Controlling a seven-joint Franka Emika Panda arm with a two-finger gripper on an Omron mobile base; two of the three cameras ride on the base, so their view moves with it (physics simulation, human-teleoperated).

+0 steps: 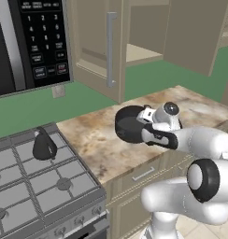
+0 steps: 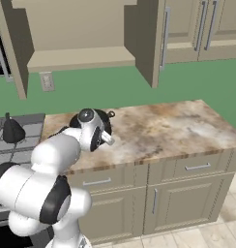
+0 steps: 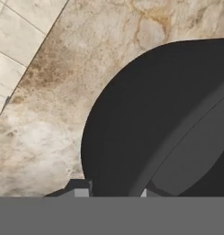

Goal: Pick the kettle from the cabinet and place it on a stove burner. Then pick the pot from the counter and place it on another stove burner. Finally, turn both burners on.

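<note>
The wide dark pot (image 1: 127, 123) rests on the marbled counter (image 1: 90, 135), partly hidden behind my hand in the right base view (image 2: 107, 119). My gripper (image 1: 144, 122) is shut on the pot's rim. In the hand view its fingertips (image 3: 80, 188) straddle the pot wall (image 3: 132, 119), one outside and one inside. Whether the pot is touching the counter (image 3: 63, 82) I cannot tell. The small black kettle (image 1: 44, 145) stands upright on a rear stove burner, also seen at the left edge (image 2: 12, 130). A free burner (image 1: 63, 184) lies in front of it. The cabinet (image 1: 95, 44) is open, its shelf bare.
A microwave (image 1: 27, 42) hangs above the stove (image 1: 22, 196), whose knobs (image 1: 78, 219) line its front edge. Open counter (image 2: 163, 123) stretches right of the pot. Drawers (image 2: 197, 167) and closed wall cabinets (image 2: 207, 24) lie to the right.
</note>
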